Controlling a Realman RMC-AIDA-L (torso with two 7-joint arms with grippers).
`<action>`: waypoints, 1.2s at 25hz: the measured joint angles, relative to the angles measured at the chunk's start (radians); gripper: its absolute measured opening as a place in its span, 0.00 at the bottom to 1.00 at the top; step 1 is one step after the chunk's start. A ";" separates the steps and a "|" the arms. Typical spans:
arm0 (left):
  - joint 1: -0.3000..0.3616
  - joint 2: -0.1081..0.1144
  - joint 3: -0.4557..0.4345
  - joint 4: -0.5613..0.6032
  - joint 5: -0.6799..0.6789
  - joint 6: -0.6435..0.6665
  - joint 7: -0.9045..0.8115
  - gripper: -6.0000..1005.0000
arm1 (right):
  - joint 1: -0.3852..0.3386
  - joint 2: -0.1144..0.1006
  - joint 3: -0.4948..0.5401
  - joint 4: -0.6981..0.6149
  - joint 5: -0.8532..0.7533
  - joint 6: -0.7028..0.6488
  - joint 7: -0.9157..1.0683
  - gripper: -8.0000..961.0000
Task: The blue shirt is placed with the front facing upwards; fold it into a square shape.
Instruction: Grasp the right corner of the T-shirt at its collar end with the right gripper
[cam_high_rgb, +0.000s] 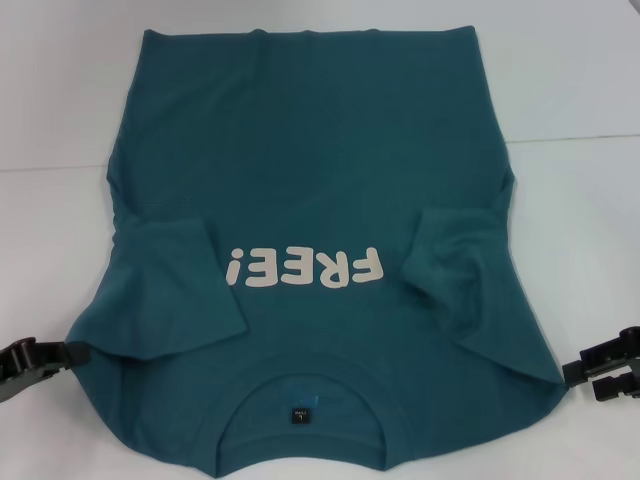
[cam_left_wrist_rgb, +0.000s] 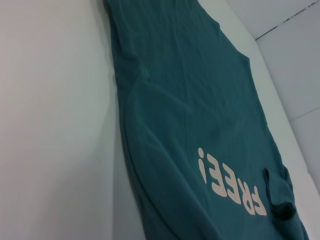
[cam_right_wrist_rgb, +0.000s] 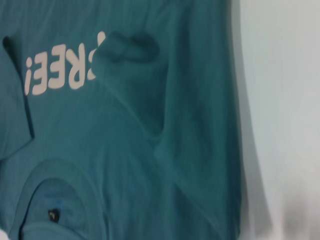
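The blue shirt (cam_high_rgb: 320, 180) lies front up on the white table (cam_high_rgb: 580, 90), collar toward the robot at 6 o'clock and hem away at 12 o'clock, filling most of the middle of the head view.

Nearest the robot is the round collar (cam_high_rgb: 300, 385) with its small black label (cam_high_rgb: 297, 415). At 8 o'clock the left gripper (cam_high_rgb: 35, 357) sits low at the shirt's left shoulder edge, touching or just beside the cloth, its jaws closed; whether it holds any fabric cannot be told. At 4 o'clock the right gripper (cam_high_rgb: 610, 370) sits at the right shoulder corner; two dark fingers show with a gap between them, so it looks open and holding nothing.

A little farther out, both short sleeves are turned inward onto the chest. The left sleeve (cam_high_rgb: 185, 290) lies fairly flat at 9 o'clock of the cream "FREE!" lettering (cam_high_rgb: 305, 268); the right sleeve (cam_high_rgb: 455, 265) at 3 o'clock is bunched and wrinkled, its tip just beside the first letter. Beyond the lettering the body runs smooth and unfolded out to the hem (cam_high_rgb: 310, 35).

By my reading the sleeve fold is done, roughly on the right. What is left is the main work: bringing the length of the body over on itself, collar end to hem end, until the outline is square.

No containers appear in any view.
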 joint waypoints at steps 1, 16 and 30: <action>0.001 0.000 0.000 0.000 0.000 0.000 0.000 0.03 | 0.000 0.002 0.000 0.001 0.000 0.007 0.003 0.51; 0.003 -0.001 0.000 0.000 0.000 0.000 0.004 0.03 | 0.022 0.041 -0.002 0.015 -0.003 0.075 0.029 0.50; 0.011 -0.001 -0.023 0.000 0.000 0.004 0.007 0.04 | 0.053 0.049 0.002 0.055 -0.043 0.104 0.031 0.49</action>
